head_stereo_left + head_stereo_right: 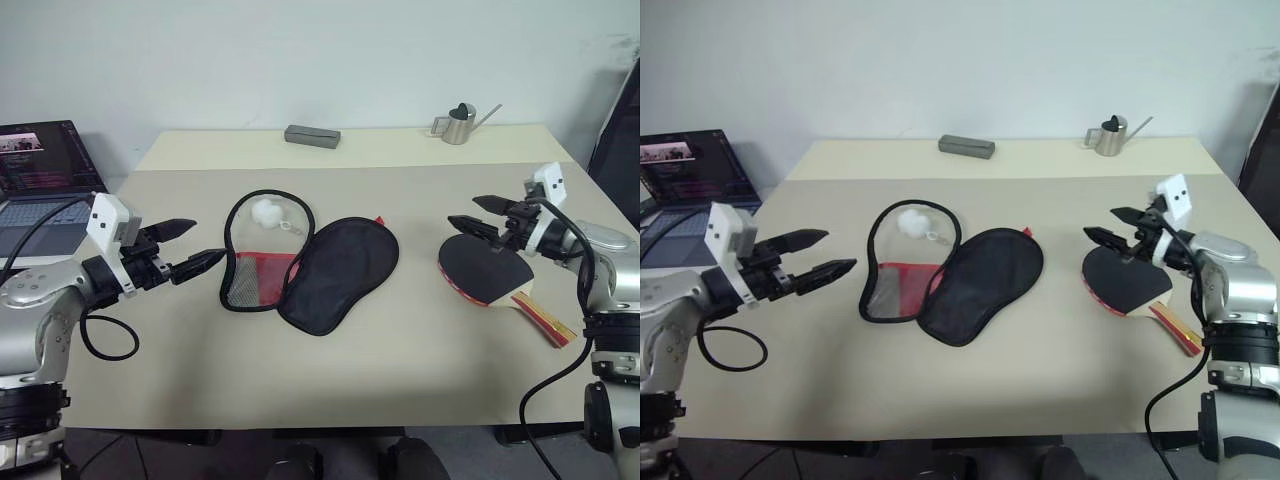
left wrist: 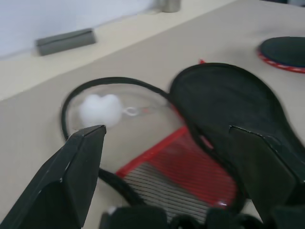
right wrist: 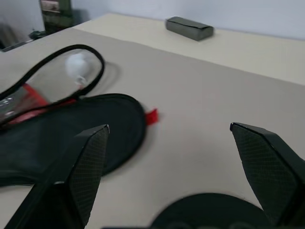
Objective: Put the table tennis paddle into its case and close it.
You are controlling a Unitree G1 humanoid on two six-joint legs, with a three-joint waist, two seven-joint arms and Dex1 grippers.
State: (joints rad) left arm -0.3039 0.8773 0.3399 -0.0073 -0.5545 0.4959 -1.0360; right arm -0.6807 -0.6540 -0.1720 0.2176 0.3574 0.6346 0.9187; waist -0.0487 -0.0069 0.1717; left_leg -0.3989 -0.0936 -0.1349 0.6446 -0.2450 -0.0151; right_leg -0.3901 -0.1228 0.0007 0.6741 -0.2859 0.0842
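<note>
Paddle [image 1: 487, 273] flat on surface [image 1: 400, 370] at near right, handle trailing nearer and rightward, blade directly under right hand [image 1: 475, 214], spread wide, empty. Farther left, case [image 1: 308, 260] lying unzipped, beside left hand [image 1: 192, 247], equally spread, empty. Right arm nearer for pickup.

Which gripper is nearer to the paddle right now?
Right. The right gripper, open, hovers over the far edge of the table tennis paddle. The left gripper, also open, is across the table beside the opened case, which lies between it and the paddle.
</note>
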